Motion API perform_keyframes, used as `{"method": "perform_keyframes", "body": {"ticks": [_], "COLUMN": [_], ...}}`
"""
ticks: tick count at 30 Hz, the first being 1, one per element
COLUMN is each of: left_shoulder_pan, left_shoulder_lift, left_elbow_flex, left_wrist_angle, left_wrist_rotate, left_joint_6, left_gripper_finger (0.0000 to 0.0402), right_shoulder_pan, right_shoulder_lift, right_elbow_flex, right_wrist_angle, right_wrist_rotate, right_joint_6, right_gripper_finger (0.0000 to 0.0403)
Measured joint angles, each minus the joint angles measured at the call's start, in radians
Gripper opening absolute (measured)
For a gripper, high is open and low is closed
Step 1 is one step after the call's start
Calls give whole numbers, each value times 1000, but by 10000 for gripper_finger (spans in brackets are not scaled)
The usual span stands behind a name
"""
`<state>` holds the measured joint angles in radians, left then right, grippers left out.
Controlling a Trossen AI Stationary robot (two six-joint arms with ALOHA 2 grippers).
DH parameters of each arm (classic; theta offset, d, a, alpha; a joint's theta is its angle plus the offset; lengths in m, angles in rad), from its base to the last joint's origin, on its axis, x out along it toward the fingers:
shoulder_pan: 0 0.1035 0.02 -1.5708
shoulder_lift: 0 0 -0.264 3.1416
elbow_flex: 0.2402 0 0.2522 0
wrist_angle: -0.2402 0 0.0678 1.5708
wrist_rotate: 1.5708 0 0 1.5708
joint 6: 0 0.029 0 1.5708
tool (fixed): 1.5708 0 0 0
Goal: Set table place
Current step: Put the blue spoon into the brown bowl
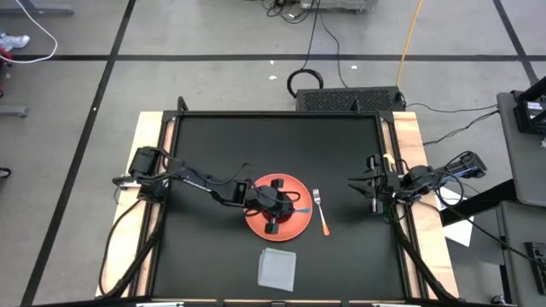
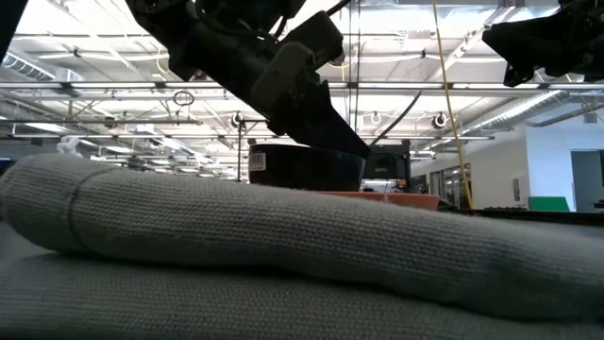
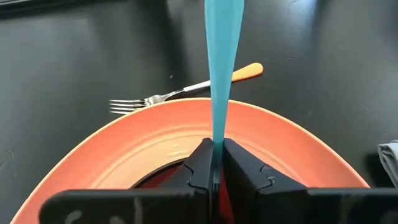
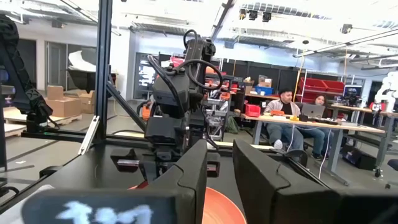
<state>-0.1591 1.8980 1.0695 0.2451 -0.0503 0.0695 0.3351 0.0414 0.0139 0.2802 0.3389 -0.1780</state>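
An orange plate lies in the middle of the black table. My left gripper is over the plate, shut on a long, light-blue tapered utensil. What kind of utensil it is does not show. A fork with an orange handle lies flat just right of the plate. A folded grey napkin lies near the front edge. My right gripper waits open at the right edge, above the table. My left gripper pinches the blue utensil's narrow part between its two fingers. The fingers come from the table's left, slanting down, and lie across it. It runs forward from the fingertips, over the plate's rim toward the fork. Its end behind the fingertips is hidden by the fingers.
A black box and cables sit just past the table's far edge. Light wooden strips run along both sides. There is bare black top left of the plate and toward the far edge. People sit at desks in the room beyond.
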Motion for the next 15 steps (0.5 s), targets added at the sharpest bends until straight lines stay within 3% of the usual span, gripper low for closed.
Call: {"method": "perform_keyframes", "body": {"ticks": [15], "left_shoulder_pan": [0], "left_shoulder_lift": [0], "left_elbow_flex": [-1], "left_wrist_angle": [19], "left_wrist_rotate": [34], "left_joint_6": [4], "left_gripper_finger": [42], "right_shoulder_pan": [0], "right_shoulder_lift": [0], "right_elbow_flex": [0], "right_wrist_angle": [0], "right_wrist_rotate": [0], "right_joint_6": [0], "right_gripper_finger": [67]}}
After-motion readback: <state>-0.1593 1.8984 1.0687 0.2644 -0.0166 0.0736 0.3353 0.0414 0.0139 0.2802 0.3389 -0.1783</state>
